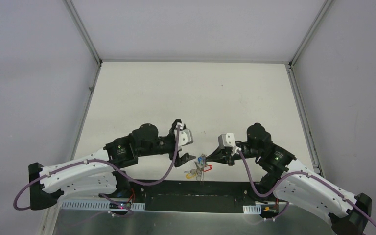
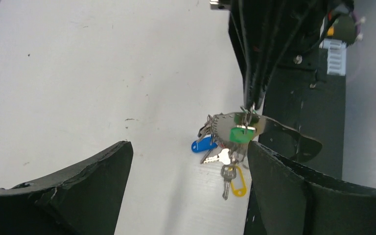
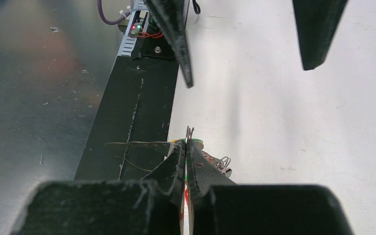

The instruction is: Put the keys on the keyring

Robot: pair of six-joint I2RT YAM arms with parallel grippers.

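The keyring is a thin grey wire loop held above the near table edge. My right gripper is shut on its wire, which pokes out above the fingertips. A bunch of keys hangs below the pinch: the green tag, the blue tag, a silver key and a yellow-tagged key. In the top view the bunch hangs between both grippers. My left gripper is open wide, holding nothing, its fingers short of the bunch and apart from it.
A black strip runs along the table's near edge under the ring, with bare metal beyond it. A red tag also hangs in the bunch. The white tabletop stretches away behind the grippers.
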